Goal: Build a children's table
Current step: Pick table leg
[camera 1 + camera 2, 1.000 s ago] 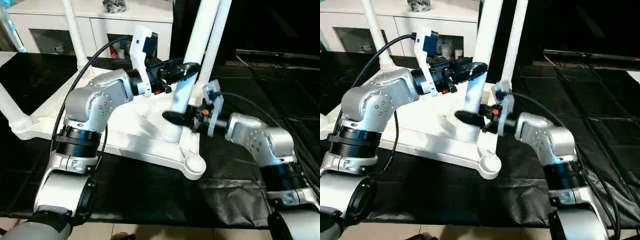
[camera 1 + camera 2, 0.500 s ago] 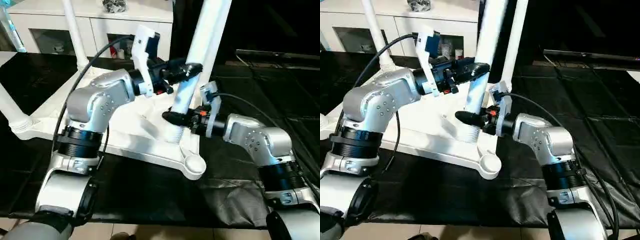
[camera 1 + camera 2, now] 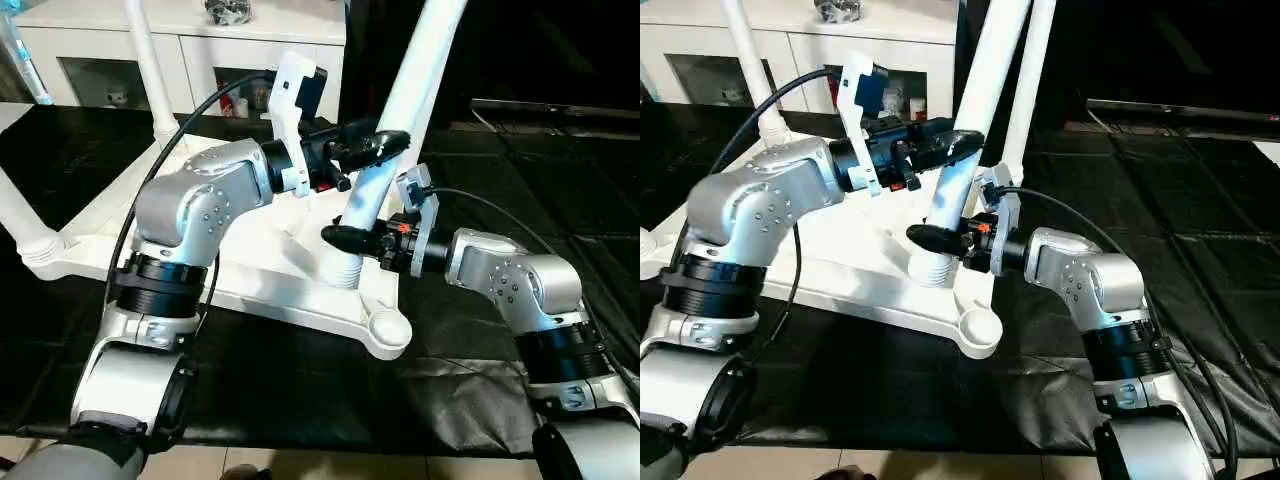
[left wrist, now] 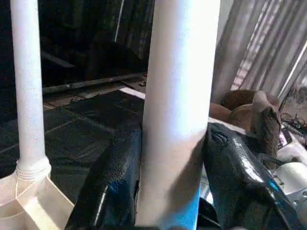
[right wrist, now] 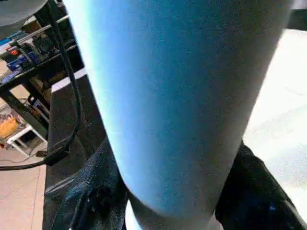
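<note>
Near the empty corner socket (image 3: 388, 327) your fourth leg (image 3: 385, 170) leans away from you — left gripper (image 3: 372, 150) clamps it higher, right gripper (image 3: 345, 238) clamps it just above its threaded foot on the table top (image 3: 250, 270).

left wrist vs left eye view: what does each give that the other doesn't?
Left wrist alone: close up, the left gripper's fingers pressed against both sides of the white leg, plus curtains behind.

Left eye alone: the whole layout. The upside-down table top, the empty corner socket nearest the robot, the right gripper closed on the same leg lower down near its threaded end, and the white cabinet.

Both: the left gripper clamped on the tilted leg, and another leg already standing in its socket.
</note>
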